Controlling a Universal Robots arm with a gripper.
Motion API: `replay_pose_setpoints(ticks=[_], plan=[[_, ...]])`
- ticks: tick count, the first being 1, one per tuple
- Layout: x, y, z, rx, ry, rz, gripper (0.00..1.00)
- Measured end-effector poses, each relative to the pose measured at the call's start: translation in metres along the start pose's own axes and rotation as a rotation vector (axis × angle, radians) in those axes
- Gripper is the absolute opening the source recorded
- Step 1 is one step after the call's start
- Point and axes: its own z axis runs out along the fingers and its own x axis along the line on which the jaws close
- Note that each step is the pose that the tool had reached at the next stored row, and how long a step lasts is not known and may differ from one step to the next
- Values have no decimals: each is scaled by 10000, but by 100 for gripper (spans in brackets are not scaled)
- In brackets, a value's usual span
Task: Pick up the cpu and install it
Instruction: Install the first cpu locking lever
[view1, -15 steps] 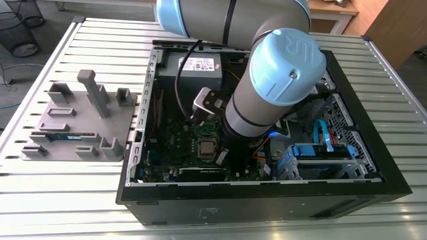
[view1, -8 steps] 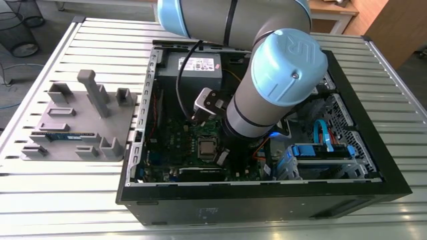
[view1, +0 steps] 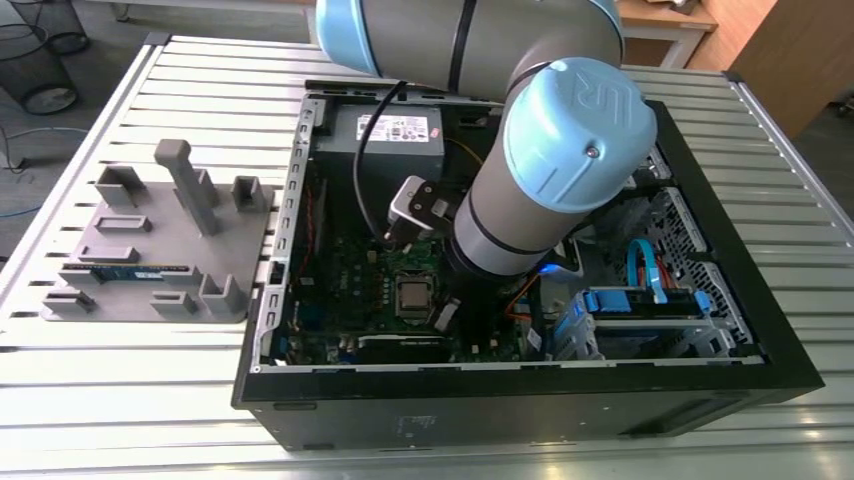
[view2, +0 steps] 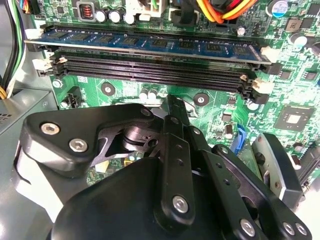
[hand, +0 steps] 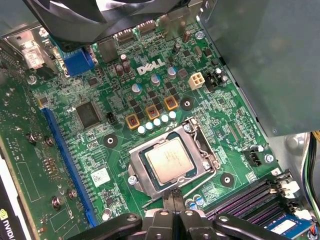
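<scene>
Gripper fingers pinched together, nothing btwn them. Tips sit at the socket edge on the side twd the memory slots; can't tell if touching. Cpu lies flat in that socket, silver top up, on the green motherboard. In the exterior view the arm reaches into the open computer case. Grey fixture plate on table, exterior view's left.

We log: cpu silver-grey; motherboard green; memory stick blue; arm's joint cap light blue.
</scene>
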Motion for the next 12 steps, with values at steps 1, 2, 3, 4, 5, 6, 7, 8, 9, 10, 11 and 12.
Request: replay_pose_setpoints(ticks=[1, 2, 3, 4, 5, 6, 7, 8, 9, 10, 11, 12], plan=[[1, -1, 1, 6, 9, 1, 11], [4, -2, 1, 19, 31, 5, 11], [10, -5, 0, 36, 64, 10, 11], [14, -8, -3, 54, 97, 13, 11], [18, -10, -4, 67, 124, 15, 11], [20, -11, -4, 76, 145, 18, 11], [21, -11, -5, 78, 148, 20, 11], [22, -10, -5, 79, 148, 20, 11], [23, -7, -4, 80, 147, 21, 11], [24, -6, -3, 79, 147, 22, 11], [24, -6, -3, 78, 147, 20, 11], [25, -3, -3, 78, 146, 20, 11]])
